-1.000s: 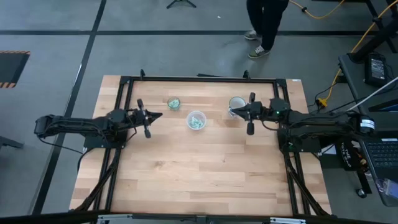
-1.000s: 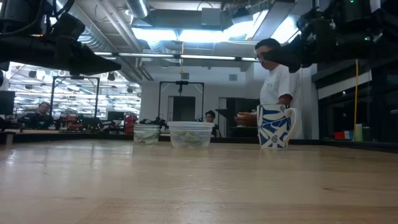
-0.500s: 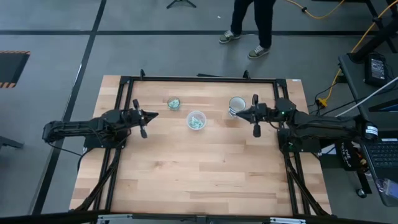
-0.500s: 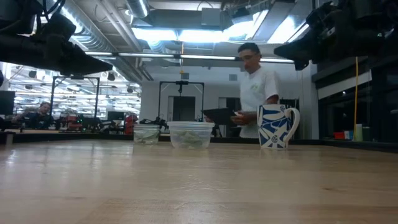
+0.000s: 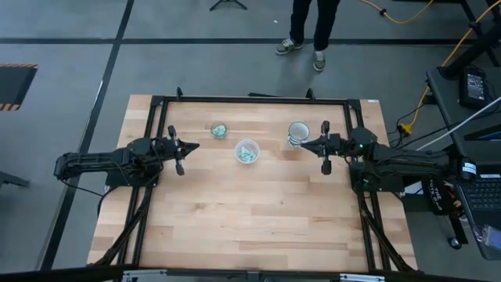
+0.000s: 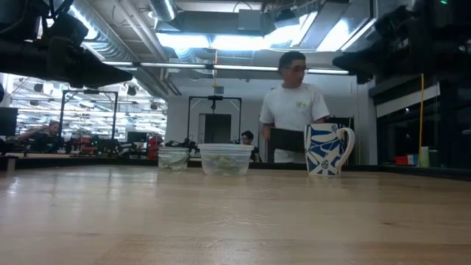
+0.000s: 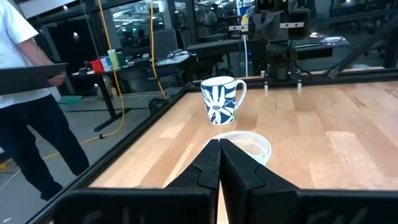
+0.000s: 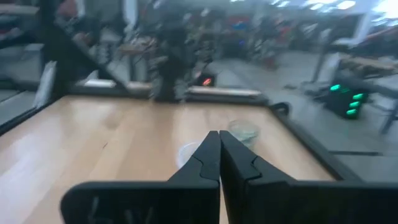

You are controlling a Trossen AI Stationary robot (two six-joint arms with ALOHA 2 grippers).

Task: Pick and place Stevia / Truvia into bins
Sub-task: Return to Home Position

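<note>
I see no loose packet on the table (image 5: pixel 250 227) on the near side of the blue-and-white mug (image 5: pixel 298 131). The right arm has backed off in the last second. The right gripper (image 5: pixel 303 144) has slid back towards its own side and now hangs just beside the mug, off the wood. The left gripper (image 5: pixel 193 146) sits well apart from the mug, beyond both bins. The wrist views show both sets of jaws pressed closed on nothing. The wider translucent cup (image 6: pixel 225 150) stands between the mug and the left gripper, a little nearer than the mug. The small clear cup (image 6: pixel 174 152) stands farther left, level with the mug. Stevia sachets (image 5: pixel 247 154) show green in both cups. My read is that the placing is done and this is the retreat to home, so nothing is left to grasp. Beyond the mug, a person (image 6: pixel 294 110) has walked across behind the far edge, clear of the arms.
</note>
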